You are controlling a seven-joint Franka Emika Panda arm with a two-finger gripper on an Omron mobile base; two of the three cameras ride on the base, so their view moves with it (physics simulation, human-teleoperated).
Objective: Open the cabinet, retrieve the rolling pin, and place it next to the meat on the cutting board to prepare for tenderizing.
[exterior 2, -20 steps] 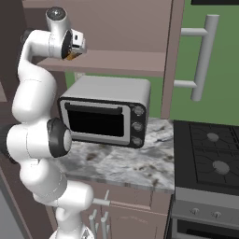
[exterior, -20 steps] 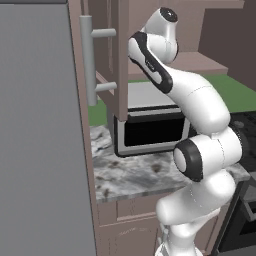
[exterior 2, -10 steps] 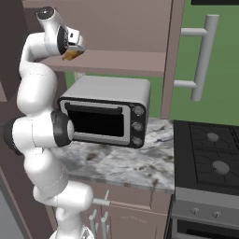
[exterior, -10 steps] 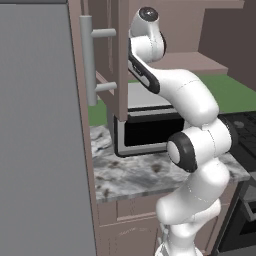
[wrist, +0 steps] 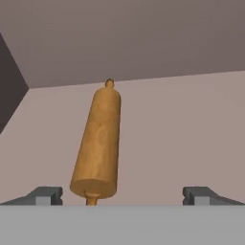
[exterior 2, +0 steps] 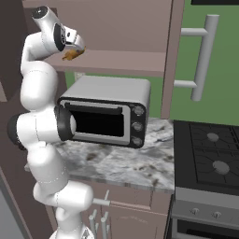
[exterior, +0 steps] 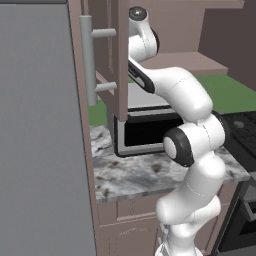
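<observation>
The cabinet [exterior 2: 121,28] stands open, its left door [exterior: 111,55] and right door [exterior 2: 175,56] swung out. The rolling pin [wrist: 98,143], an orange-brown wooden cylinder, lies on the cabinet's shelf [wrist: 182,134] pointing away from the hand. My gripper [wrist: 123,194] is open, its fingertips [wrist: 45,194] wide apart. The pin's near end sits between them, closer to the left tip and touching neither. From the right base view, the gripper [exterior 2: 77,45] is at the shelf's left end, just over the pin [exterior 2: 71,54]. The meat and the cutting board are out of view.
A silver toaster oven [exterior 2: 105,109] sits on the marble counter [exterior 2: 126,163] under the shelf. A black stove [exterior 2: 210,149] is to the right. The doors' long grey handles [exterior: 87,60] [exterior 2: 203,56] jut out. A tall grey panel [exterior: 40,140] stands at the left.
The arm's upper links have swung leftward and risen, while the hand has stayed at the shelf's left end by the rolling pin.
</observation>
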